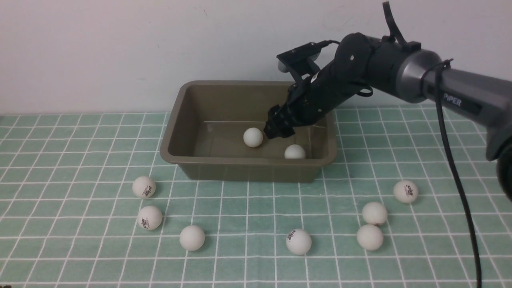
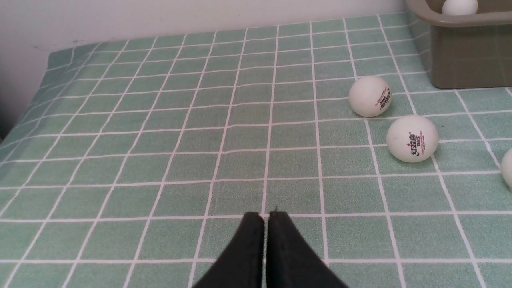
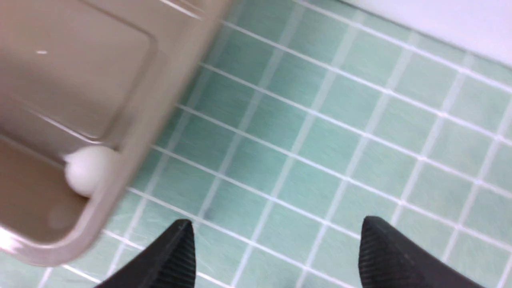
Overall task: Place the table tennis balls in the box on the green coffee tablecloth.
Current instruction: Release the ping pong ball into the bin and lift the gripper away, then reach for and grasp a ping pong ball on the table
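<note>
The olive-brown box [image 1: 182, 120] stands on the green checked tablecloth [image 1: 80, 152] at the back. Two white table tennis balls lie inside it, one in the middle [image 1: 253, 137] and one by the front wall [image 1: 295, 152]. Several more balls lie on the cloth in front: a left group [image 1: 144, 187], one in the middle [image 1: 298, 241] and a right group [image 1: 375, 213]. My right gripper [image 1: 278, 126] hangs over the box's right part, open and empty [image 3: 278, 222]; its view shows the box rim [image 3: 132, 132] and a ball [image 3: 86, 170]. My left gripper [image 2: 266, 216] is shut and empty, low over bare cloth.
A white wall rises behind the tablecloth. The left wrist view shows two logo balls [image 2: 370, 96] [image 2: 412, 138] near the box's corner [image 2: 468, 60], and the cloth's edge [image 2: 44, 68] by the wall. The right arm's black cable [image 1: 456, 168] hangs down on the right.
</note>
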Robot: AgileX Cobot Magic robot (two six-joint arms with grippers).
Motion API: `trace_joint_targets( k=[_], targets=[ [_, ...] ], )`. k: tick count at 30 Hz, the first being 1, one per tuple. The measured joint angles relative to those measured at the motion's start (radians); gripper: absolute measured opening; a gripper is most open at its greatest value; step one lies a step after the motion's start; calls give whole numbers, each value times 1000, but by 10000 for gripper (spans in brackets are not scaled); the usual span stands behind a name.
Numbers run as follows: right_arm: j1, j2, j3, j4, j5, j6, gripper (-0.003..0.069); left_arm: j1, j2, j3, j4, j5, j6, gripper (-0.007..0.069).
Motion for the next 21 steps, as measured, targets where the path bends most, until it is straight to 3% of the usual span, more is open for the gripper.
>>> trace_joint_targets(
  k=[13,21],
  targets=[
    [-33,0,338,-9,-1,10,489,0,0,0,0,0,0,-4],
    [-33,0,477,-12,-140,10,461,0,0,0,0,0,0,-4]
  ],
)
